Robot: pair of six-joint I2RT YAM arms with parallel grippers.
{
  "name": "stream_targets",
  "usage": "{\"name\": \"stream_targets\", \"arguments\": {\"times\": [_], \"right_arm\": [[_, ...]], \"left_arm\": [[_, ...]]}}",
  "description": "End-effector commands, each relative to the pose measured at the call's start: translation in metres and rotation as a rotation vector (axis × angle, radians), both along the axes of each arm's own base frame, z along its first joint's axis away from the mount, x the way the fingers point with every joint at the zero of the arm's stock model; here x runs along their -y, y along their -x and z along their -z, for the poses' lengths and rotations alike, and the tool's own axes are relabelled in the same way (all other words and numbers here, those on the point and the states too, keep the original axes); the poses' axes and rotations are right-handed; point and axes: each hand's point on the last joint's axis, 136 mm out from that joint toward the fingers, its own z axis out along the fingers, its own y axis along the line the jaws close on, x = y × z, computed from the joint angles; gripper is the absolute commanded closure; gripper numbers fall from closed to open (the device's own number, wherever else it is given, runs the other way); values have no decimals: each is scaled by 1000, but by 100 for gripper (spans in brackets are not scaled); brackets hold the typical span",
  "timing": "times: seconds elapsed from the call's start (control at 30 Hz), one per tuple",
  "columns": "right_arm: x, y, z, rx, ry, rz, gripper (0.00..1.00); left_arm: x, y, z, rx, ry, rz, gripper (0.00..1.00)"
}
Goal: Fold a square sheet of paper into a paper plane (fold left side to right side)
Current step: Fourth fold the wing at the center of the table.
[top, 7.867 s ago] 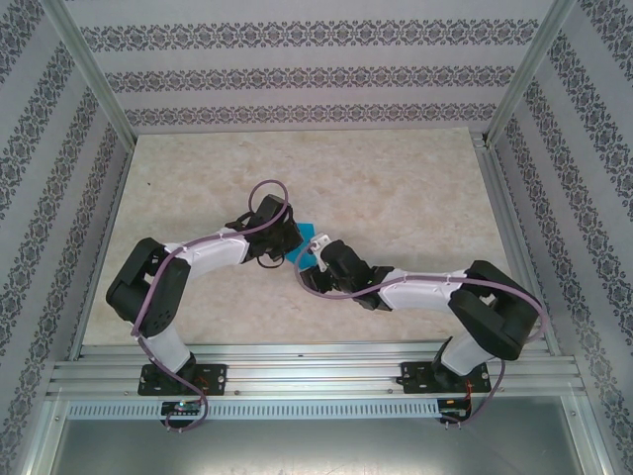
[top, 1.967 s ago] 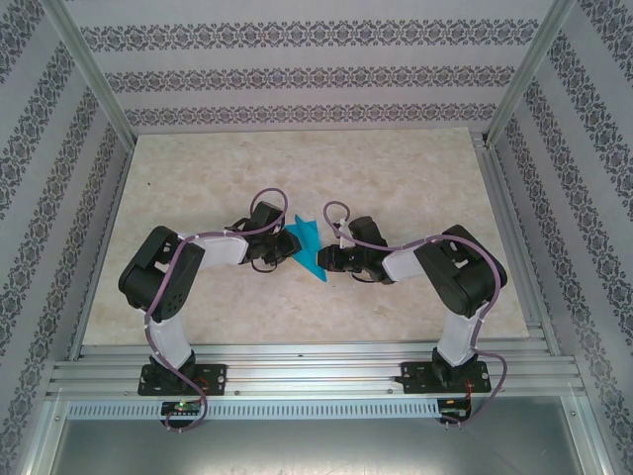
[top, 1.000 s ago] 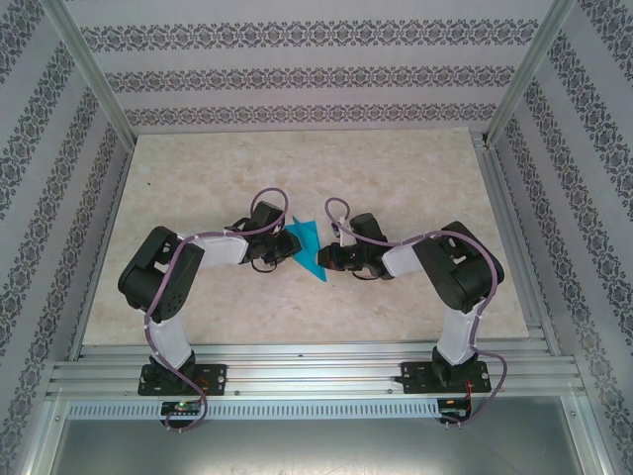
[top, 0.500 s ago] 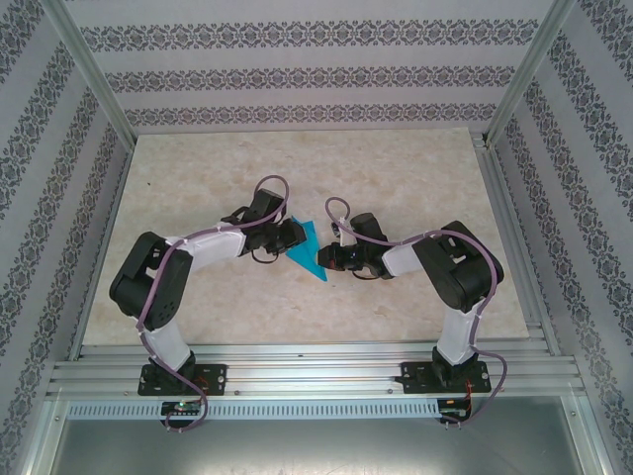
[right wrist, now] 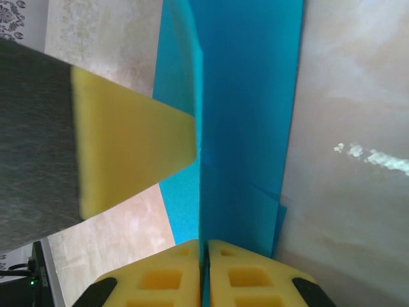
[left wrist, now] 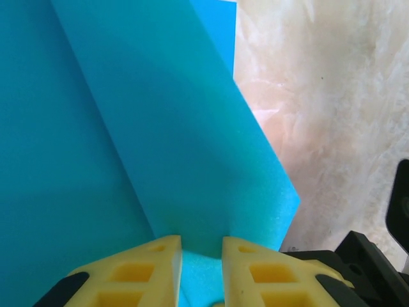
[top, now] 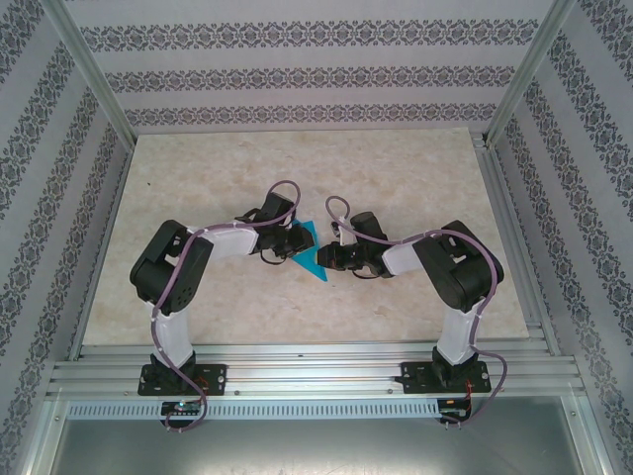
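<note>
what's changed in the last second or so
The left gripper moved right, onto the left side of the paper plane. The right gripper stayed clamped on the plane's edge, its arm unmoved, and the plane lies about where it was.
</note>
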Motion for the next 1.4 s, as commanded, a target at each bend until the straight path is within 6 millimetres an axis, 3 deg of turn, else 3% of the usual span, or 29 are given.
{"name": "stream_targets", "arguments": {"times": [0.0, 0.33, 0.47, 0.63, 1.03, 1.37], "right_arm": [[7, -3, 9, -16, 44, 29, 85], [21, -3, -16, 20, 108, 48, 72], [26, -1, -34, 53, 97, 61, 72], [10, 7, -54, 57, 12, 17, 77], [-17, 14, -36, 24, 6, -62, 78], [-5, 12, -21, 9, 82, -45, 79]], "left_arm": [[0, -3, 8, -8, -34, -10, 76], [-6, -6, 15, -15, -82, -34, 77], [-7, -3, 17, -21, -84, -32, 77], [-8, -2, 19, -24, -83, -33, 77], [-9, -1, 23, -31, -89, -35, 77], [-13, 1, 22, -27, -99, -39, 77]]}}
